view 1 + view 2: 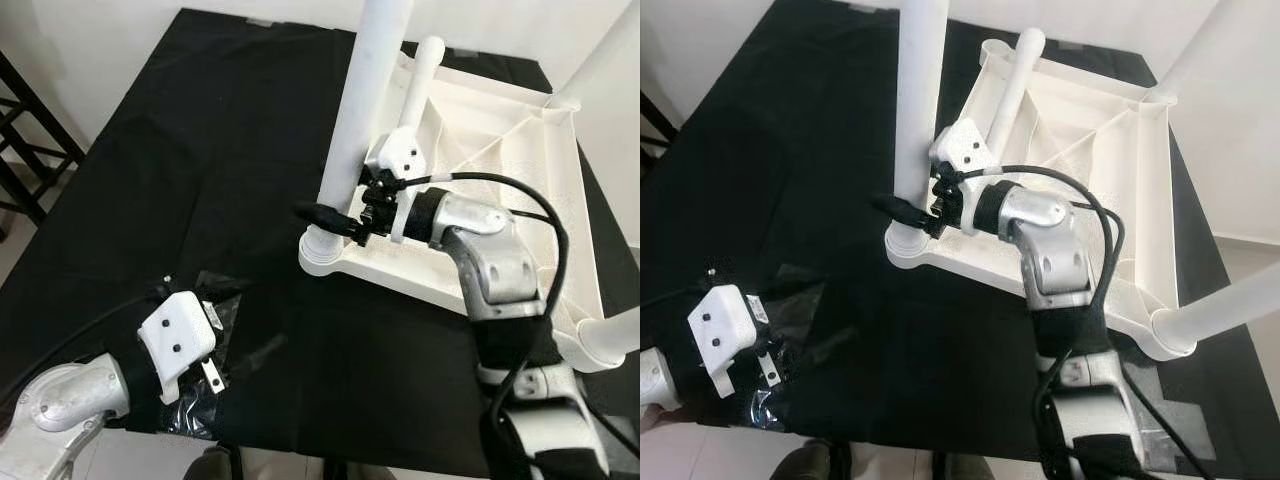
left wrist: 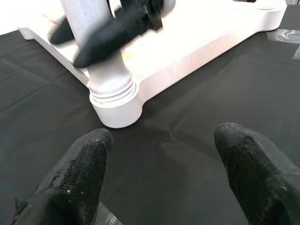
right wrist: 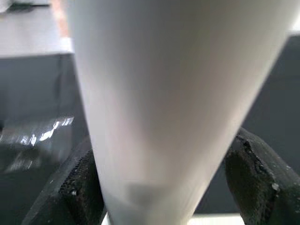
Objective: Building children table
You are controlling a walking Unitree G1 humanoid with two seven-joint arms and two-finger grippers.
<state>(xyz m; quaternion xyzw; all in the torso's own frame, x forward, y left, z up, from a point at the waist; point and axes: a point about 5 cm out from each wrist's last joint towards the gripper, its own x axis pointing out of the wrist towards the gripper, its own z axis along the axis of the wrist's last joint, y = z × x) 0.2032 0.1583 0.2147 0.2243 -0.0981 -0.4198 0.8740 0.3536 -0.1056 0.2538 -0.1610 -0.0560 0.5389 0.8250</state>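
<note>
Nearest, left gripper (image 2: pixel 161 180) hovers low over the black cloth (image 1: pixel 200 150), fingers spread, empty. Right gripper (image 1: pixel 335 220) clamps the white leg (image 1: pixel 355 130) standing in the upturned tabletop (image 1: pixel 500 130) corner socket, probably to twist it tight.

No legible text, label or number anywhere.

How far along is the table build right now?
Done: the white tabletop lies upside down on the black cloth with legs standing in three corners. In hand: the right gripper clasps the near-left leg above its socket. The left gripper hovers open. Left: seating that leg; the far-left corner still has no leg standing.
</note>
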